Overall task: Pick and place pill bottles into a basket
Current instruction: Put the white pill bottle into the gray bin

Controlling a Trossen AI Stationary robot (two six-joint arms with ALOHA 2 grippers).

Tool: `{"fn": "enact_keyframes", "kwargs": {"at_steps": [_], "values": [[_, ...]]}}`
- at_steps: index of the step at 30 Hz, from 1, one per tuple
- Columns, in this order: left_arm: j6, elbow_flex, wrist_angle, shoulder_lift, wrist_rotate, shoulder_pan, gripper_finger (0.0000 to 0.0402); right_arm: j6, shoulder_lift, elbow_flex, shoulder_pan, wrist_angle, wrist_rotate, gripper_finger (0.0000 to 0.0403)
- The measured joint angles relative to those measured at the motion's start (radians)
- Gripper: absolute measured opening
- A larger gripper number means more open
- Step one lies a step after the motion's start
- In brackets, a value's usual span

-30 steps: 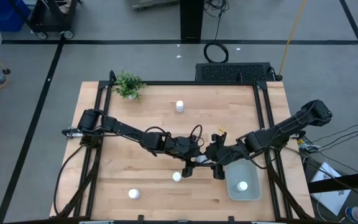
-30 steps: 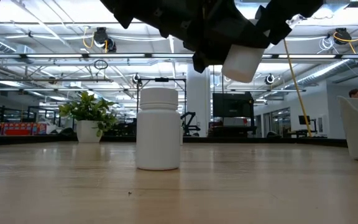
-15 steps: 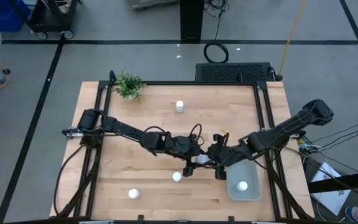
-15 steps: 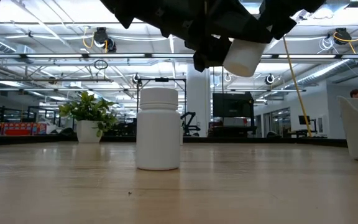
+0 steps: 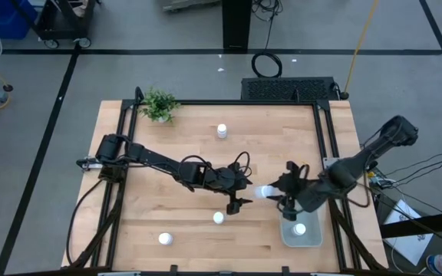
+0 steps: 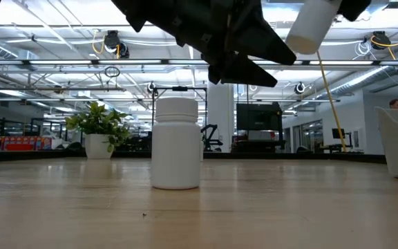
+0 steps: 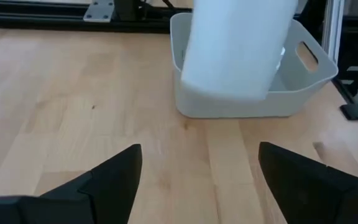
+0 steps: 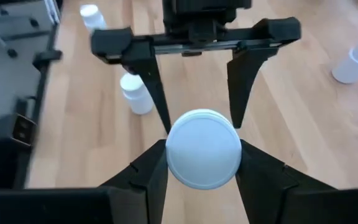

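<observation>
A: Pill bottles, five counted. Item one: held bottle (image 8: 204,148), clamped between the fingers of the right gripper (image 8: 204,163), cap toward that wrist camera, up off the table.

B: And the left gripper (image 5: 235,193)?

A: Fingers spread wide, nothing between them — it faces the held bottle across a clear gap, mid-table.

B: Remaining items, working outward?

A: Item two: a bottle (image 5: 218,218) on the wood just in front of the left gripper. Item three: one (image 5: 166,239) near the front edge, well to the left. Item four: one (image 5: 299,229) already lying in the basket (image 5: 315,239), which sits at the front right corner. Item five: one (image 5: 222,131) toward the back, with a potted plant (image 5: 158,104) at the back left corner.

B: Step in hand?

A: By judgement, a carry — the right arm holds the bottle short of the basket. The next move calls for bringing it over the basket rim and letting go there, clear of the bottle inside.

B: Differences between views?

A: The left wrist view shows the held bottle in front of the basket with its cut-out handle; the high view gives the count and spacing. The low view shows one standing bottle large, the held bottle aloft, and a person at the far right of the room, which the others lack.
</observation>
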Motion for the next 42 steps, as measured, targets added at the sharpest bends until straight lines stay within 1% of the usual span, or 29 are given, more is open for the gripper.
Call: {"fn": "enact_keyframes", "kwargs": {"at_steps": [4, 10, 14, 17, 19, 24, 29, 31, 34, 38, 42], "values": [[-0.022, 0.0, 0.004, 0.0, 0.02, 0.016, 0.0324, 0.082, -0.028, 0.0, 0.06, -0.055, 0.073, 0.0145], [-0.022, 0.0, 0.004, -0.006, 0.028, 0.022, 0.0308, 0.29, -0.038, 0.0, 0.117, -0.219, 0.072, 0.0145], [-0.007, 0.0, 0.005, -0.032, 0.048, 0.021, 0.0304, 0.436, -0.038, 0.0, 0.144, -0.324, 0.038, 0.0145], [0.024, -0.007, 0.004, -0.072, 0.055, 0.022, 0.0305, 0.506, -0.037, 0.0, 0.157, -0.36, 0.008, 0.0145], [0.043, -0.022, 0.015, -0.107, 0.071, 0.023, 0.0304, 0.548, -0.037, 0.0, 0.163, -0.381, -0.032, 0.0145], [0.071, -0.132, 0.124, -0.238, 0.102, 0.019, 0.0296, 0.638, -0.037, 0.0, 0.182, -0.434, -0.089, 0.0145], [0.069, -0.32, 0.282, -0.402, 0.098, 0.02, 0.0294, 0.71, -0.037, 0.0, 0.196, -0.493, -0.116, 0.0145], [0.066, -0.398, 0.365, -0.452, 0.099, 0.02, 0.0294, 0.723, -0.037, 0.0, 0.198, -0.495, -0.127, 0.0145], [0.048, -0.499, 0.447, -0.524, 0.098, 0.019, 0.0296, 0.742, -0.036, 0.0, 0.202, -0.499, -0.143, 0.0145], [0.047, -0.578, 0.521, -0.585, 0.097, 0.019, 0.0293, 0.773, -0.014, 0.0, 0.212, -0.504, -0.167, 0.0145], [0.047, -0.602, 0.54, -0.623, 0.09, 0.02, 0.0292, 0.827, 0.026, 0.0, 0.239, -0.516, -0.187, 0.0145]]}}
